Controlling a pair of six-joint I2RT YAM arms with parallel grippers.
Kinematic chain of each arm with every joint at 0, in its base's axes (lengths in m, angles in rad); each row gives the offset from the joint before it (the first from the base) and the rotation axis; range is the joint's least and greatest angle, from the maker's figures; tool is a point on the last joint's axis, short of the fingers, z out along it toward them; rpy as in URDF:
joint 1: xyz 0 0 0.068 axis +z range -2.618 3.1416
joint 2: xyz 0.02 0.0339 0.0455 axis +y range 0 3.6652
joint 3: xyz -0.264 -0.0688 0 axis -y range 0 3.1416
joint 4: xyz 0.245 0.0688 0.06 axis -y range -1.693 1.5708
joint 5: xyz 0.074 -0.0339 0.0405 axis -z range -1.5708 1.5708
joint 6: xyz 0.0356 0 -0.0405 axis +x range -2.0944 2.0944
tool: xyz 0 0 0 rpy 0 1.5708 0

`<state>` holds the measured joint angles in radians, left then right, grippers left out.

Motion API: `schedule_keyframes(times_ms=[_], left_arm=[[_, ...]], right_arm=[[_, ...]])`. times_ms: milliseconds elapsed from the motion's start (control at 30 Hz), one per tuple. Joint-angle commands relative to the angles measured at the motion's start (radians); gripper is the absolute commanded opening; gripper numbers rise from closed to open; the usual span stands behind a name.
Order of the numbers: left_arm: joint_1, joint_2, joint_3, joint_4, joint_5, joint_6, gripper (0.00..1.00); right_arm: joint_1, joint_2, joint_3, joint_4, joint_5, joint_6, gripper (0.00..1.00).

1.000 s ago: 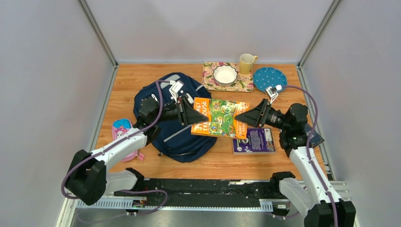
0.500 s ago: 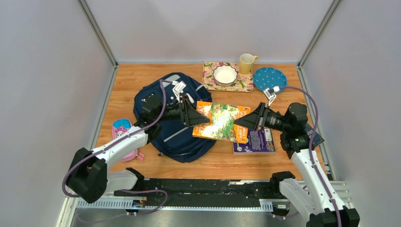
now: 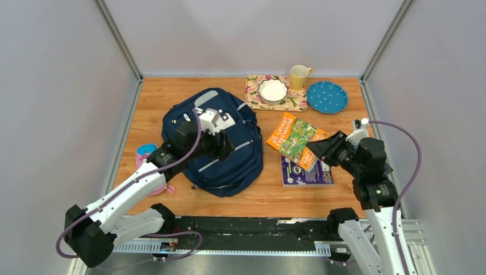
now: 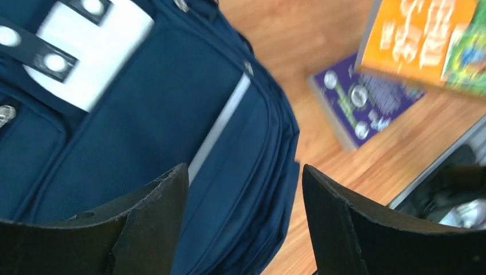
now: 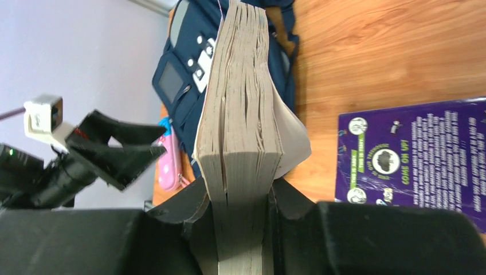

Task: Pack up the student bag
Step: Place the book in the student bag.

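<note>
Gripping the bottom edge of a thick orange and green paperback book [image 3: 293,137], the right gripper [image 3: 321,150] has its fingers closed hard on the pages, which the right wrist view shows edge-on and fanning slightly. The volume is held tilted in the air above a flat purple paperback book [image 3: 306,172] lying on the wooden table [image 3: 269,195], probably so it can be carried across and fed into the bag edge-first. The large navy blue fabric backpack [image 3: 229,163] lies front-up at the left-centre of the table, just left of the raised book. The left gripper [image 3: 220,143] hovers over it with fingers spread and nothing between them, likely placed there to find a zip or hold the fabric (no open mouth shows in any view, so I judge the bag needs opening first). The left wrist view shows the bag's grey reflective stripe [image 4: 220,126] and a white patch crossed by a dark dotted strap [image 4: 86,51]. As for writing, the orange cover appears to read "Storey Treehouse", with the number before it too small to trust. The purple cover carries "Come on up!" in green, and the rest is illegible. No brand can be read on the bag.
</note>
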<state>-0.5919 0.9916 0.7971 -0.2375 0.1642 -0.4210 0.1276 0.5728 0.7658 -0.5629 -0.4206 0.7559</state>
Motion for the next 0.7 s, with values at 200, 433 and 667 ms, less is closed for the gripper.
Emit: schedule_keyframes(times_ms=[200, 433, 667], left_arm=[[-0.4, 0.152, 0.001, -0.112, -0.313, 0.349, 0.8], [-0.465, 0.384, 0.083, -0.109, -0.382, 0.419, 0.8], [-0.465, 0.456, 0.129, -0.092, -0.365, 0.432, 0.72]], right_arm=[[-0.003, -0.105, 0.027, -0.071, 0.207, 0.037, 0.0], [-0.003, -0.099, 0.021, -0.071, 0.178, 0.037, 0.0], [-0.002, -0.093, 0.018, -0.069, 0.161, 0.026, 0.0]])
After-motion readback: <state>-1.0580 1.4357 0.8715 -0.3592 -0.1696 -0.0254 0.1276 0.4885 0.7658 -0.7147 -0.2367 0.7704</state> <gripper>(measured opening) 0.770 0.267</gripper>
